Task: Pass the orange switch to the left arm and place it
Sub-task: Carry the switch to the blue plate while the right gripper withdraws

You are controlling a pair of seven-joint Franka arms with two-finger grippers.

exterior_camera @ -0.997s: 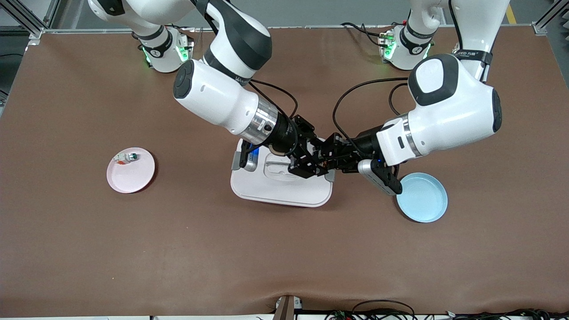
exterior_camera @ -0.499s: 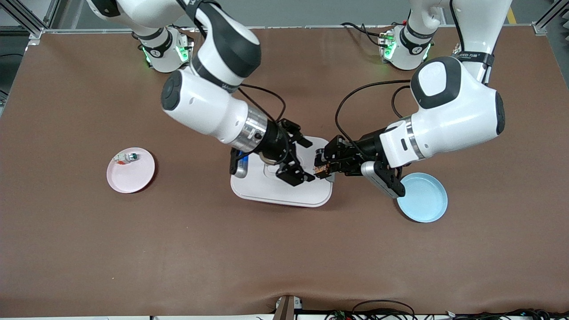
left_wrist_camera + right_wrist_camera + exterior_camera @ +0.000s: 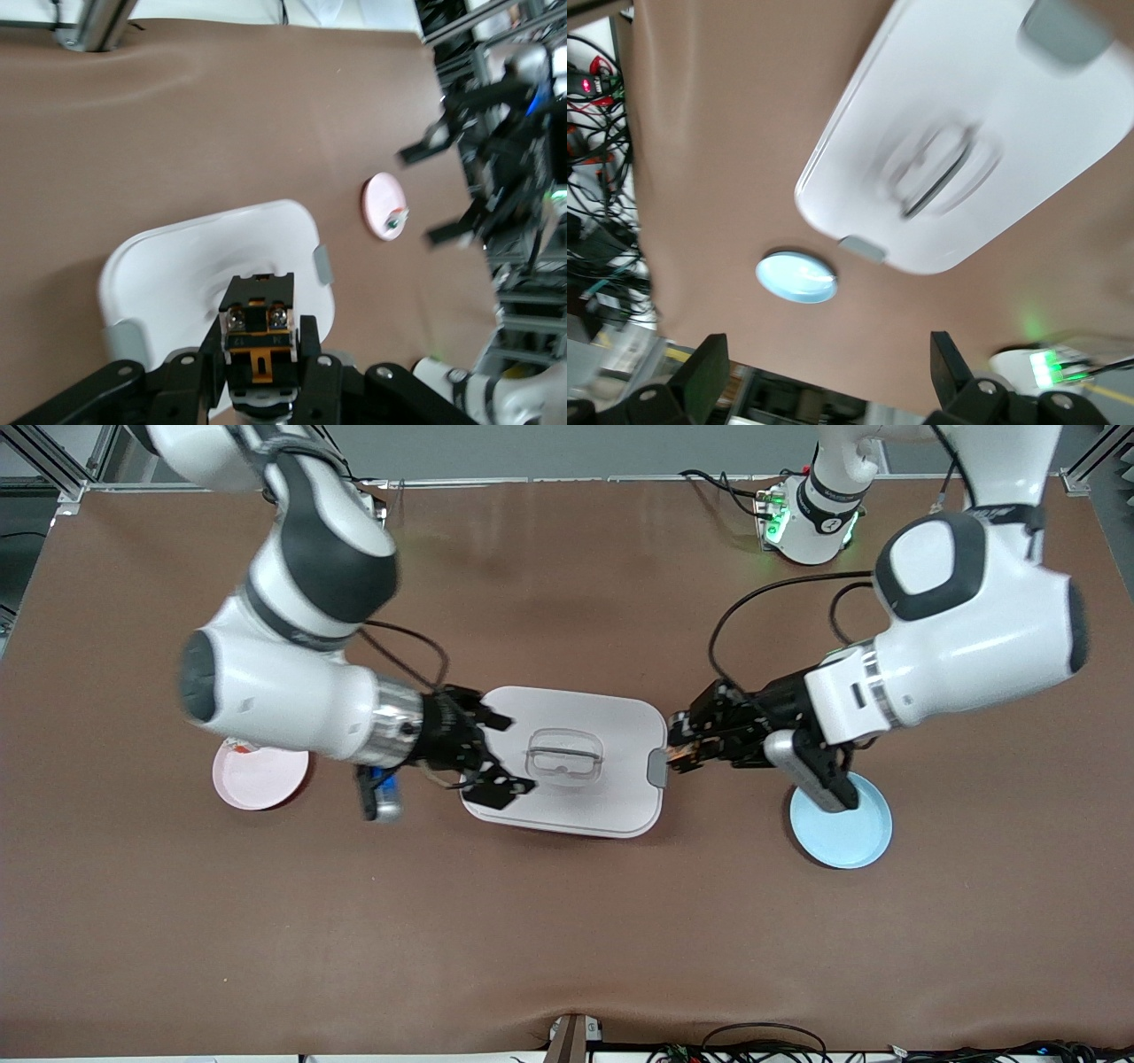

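Found the left gripper (image 3: 684,751) pinching the orange switch (image 3: 680,758), up in the air over the table (image 3: 567,921) just off the box (image 3: 567,802), at the end toward the left arm. Noted the switch close beside the grey clip (image 3: 656,767) on that end of the box, with no contact to be seen. Saw it plainly in the left wrist view: a black block with orange-brown markings and two silver screws, clamped between the black fingers (image 3: 306,356), with the white lid spread out beneath it. Found the right gripper (image 3: 498,755) with its fingers spread wide and nothing between them, hanging over the edge of the box toward the right arm's end. Caught those two fingers (image 3: 700,376) standing well apart in the right wrist view as well, the lid and its recessed handle (image 3: 564,755) lying below them. Placed the box flat in the middle of the table, lid on, between the two plates. Spotted the blue plate (image 3: 842,833) toward the left arm's end, partly covered by the left wrist camera housing. Spotted the pink plate (image 3: 261,779) toward the right arm's end, half hidden under the right forearm. Made out a small white-and-green component (image 3: 392,221) on that pink plate in the left wrist view, and its edge in the front view.
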